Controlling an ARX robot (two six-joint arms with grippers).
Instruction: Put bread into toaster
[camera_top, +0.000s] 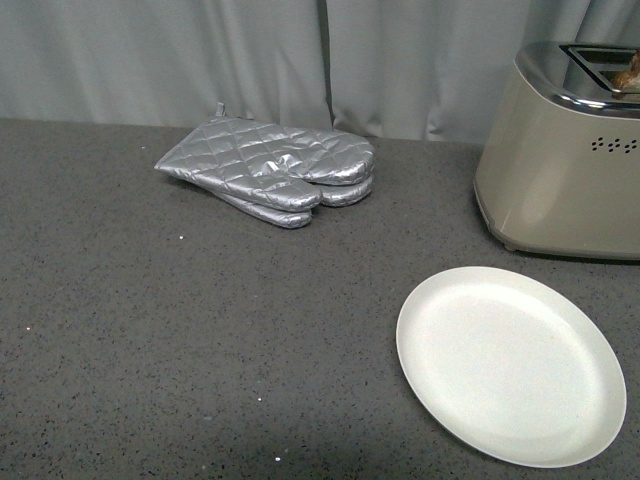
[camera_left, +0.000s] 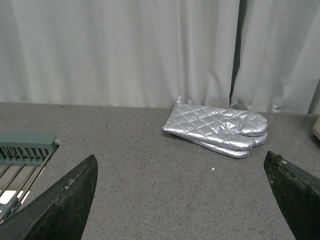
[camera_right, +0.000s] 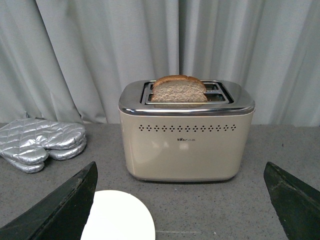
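The flat slice of light-brown wholemeal bread (camera_right: 179, 90), with its darker crust and rounded top, stands upright in one slot of the large beige-champagne metal toaster (camera_right: 186, 145), its upper part showing above the shiny chrome slotted top; in the front view only a sliver of it shows at the picture's right edge (camera_top: 630, 77). Judged from this, the slice is delivered and what remains is at most to seat it. Doing that well would mean a light downward press on the crust's crown, keeping the slice parallel to the slot walls so the soft crumb does not fold or tear against the metal edge. The right gripper (camera_right: 180, 210) stands spread wide and holds nothing, its two dark fingers framing the toaster from a distance back; the left gripper (camera_left: 182, 205) is likewise wide and empty, facing the pair of silver quilted oven mitts (camera_left: 217, 130). The toaster's body is smooth, with rounded corners and a row of small dotted vent holes. The round white plate (camera_top: 510, 362) lies bare just in front of it on the speckled dark-grey countertop (camera_top: 150, 330), with pale pleated curtains (camera_top: 200, 50) behind.
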